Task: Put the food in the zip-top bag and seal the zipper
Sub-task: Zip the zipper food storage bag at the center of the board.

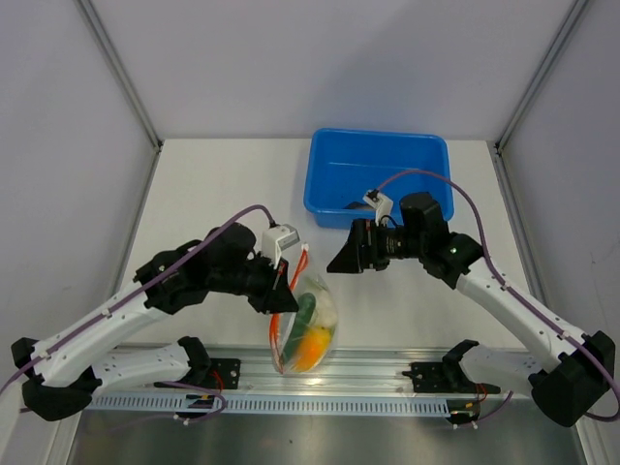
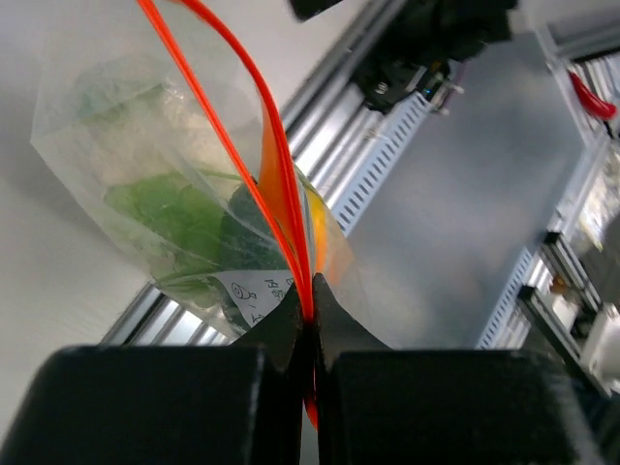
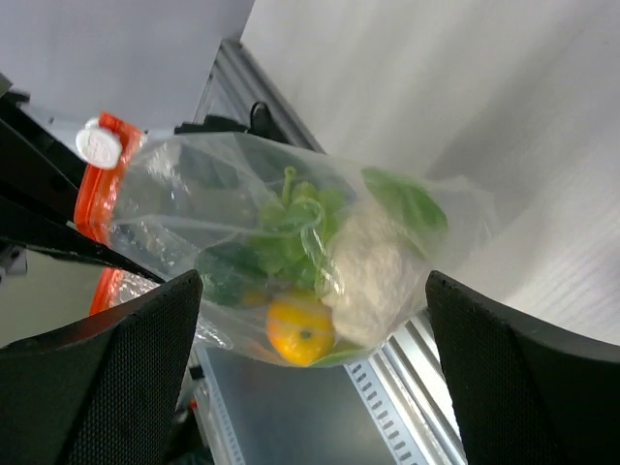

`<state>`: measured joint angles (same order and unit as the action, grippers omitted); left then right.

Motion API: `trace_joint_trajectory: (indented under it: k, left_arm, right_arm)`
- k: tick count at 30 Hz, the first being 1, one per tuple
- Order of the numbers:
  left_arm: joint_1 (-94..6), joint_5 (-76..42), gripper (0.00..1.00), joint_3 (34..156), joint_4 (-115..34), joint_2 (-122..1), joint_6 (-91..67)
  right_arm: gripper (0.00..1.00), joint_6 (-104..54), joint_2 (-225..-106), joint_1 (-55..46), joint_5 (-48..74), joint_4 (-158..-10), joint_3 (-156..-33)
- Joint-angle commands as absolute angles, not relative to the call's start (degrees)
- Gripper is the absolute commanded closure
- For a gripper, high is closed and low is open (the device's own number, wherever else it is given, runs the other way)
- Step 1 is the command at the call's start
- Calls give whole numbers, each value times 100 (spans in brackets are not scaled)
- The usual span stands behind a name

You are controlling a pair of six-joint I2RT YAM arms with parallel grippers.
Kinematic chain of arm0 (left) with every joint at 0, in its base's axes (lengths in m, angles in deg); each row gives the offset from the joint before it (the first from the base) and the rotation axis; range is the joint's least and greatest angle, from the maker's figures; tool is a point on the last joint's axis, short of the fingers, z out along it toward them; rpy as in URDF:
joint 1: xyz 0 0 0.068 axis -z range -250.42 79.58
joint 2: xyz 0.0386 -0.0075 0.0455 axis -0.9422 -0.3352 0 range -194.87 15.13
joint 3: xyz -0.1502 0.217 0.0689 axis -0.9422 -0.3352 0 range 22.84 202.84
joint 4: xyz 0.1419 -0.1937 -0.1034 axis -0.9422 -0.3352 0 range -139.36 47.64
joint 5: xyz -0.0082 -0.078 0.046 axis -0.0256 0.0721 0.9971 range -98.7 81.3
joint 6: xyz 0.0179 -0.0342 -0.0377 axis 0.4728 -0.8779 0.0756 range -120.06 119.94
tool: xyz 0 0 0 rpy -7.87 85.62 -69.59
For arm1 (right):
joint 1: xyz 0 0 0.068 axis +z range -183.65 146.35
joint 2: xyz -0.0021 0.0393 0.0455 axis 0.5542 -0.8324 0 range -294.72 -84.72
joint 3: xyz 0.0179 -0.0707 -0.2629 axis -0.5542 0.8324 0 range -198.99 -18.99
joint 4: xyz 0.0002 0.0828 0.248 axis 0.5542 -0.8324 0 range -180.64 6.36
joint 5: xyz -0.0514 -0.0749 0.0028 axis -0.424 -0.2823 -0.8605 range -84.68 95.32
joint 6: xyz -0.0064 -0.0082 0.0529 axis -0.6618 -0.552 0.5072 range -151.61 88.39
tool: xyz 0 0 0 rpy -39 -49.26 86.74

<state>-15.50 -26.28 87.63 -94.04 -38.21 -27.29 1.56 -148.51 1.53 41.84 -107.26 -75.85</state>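
Note:
The clear zip-top bag (image 1: 308, 325) hangs at the table's front edge, over the metal rail. Inside it I see the orange-yellow mango (image 3: 300, 329), white cauliflower (image 3: 373, 276), green pea-like cluster (image 3: 291, 228) and dark green cucumber (image 3: 228, 276). My left gripper (image 2: 310, 300) is shut on the orange-red zipper (image 2: 262, 165) near the middle of the bag's mouth. Beyond the jaws the two strips spread apart. A white slider (image 3: 100, 143) sits on the zipper. My right gripper (image 1: 339, 260) is open and empty, apart from the bag, facing it from the right.
A blue plastic bin (image 1: 378, 174) stands at the back right, just behind the right arm. The slotted aluminium rail (image 1: 387, 373) runs along the front edge under the bag. White walls enclose the table on three sides.

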Motion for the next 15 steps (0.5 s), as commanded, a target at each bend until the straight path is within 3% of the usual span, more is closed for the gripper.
trace_joint_trajectory:
  k: [1,9,15]
  left_arm:
    - [-1584,-4162,99,8805,-8806,-3664,-2178]
    - [-1584,-5184,99,8796,-8727,-3550,-2116]
    - [-1584,-5878,99,8717,-8367,-3470,-2318]
  right_arm:
    - [1,-725,-14678,194,5199,-10096,-7620]
    - [1,-937,-14291,168,5735,-9437,-7524]
    - [7,-683,-14492,142,6631,-8385,-7375]
